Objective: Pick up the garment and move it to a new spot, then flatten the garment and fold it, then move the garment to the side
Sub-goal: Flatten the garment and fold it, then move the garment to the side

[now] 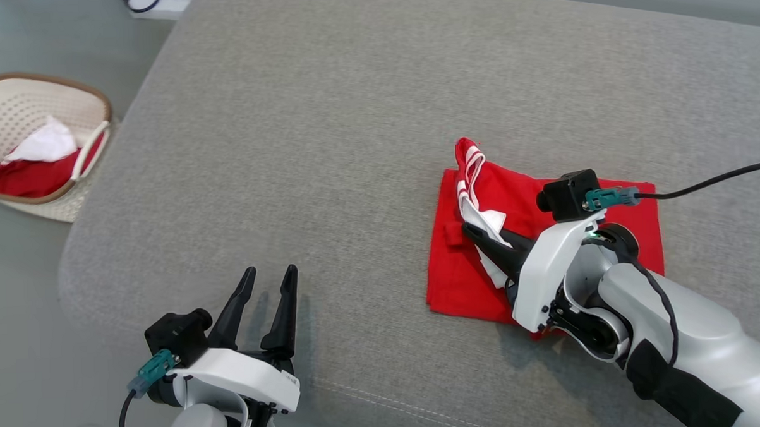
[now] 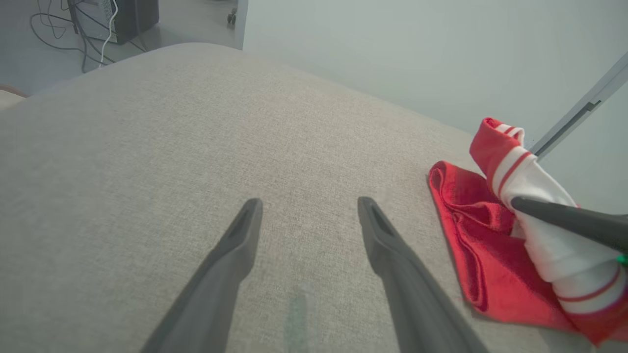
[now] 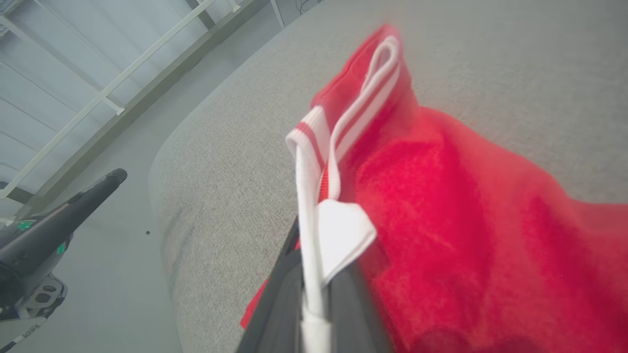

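Garment: red cloth garment (image 1: 464, 280) with a white ribbed striped trim (image 1: 471, 166). It lies mostly flat as a rough rectangle, right of centre in the head view, on the grey woven upholstered cushion (image 1: 351, 126). The trim edge is raised off the flat part.
Right gripper: right gripper (image 1: 472, 231) is clamped on the white trim, pinching only that thin band. Its forearm passes over the garment's lower right.
Left gripper: left gripper (image 1: 270, 274) is empty with jaws spread wide, at lower left over bare cushion, well apart from the garment.
Surroundings: beige perforated oval basket (image 1: 98, 100) at upper left, beside the cushion, holding red and white cloth.
Step (judged): fold in progress, trim edge being drawn over.
Risk 1: the narrow pinch may slip out under a hard pull.
Risk 2: nothing pins the far side, so a one-handed pull may drag and rumple the flat layer.
Risk 3: the forearm may snag the cloth beneath it.
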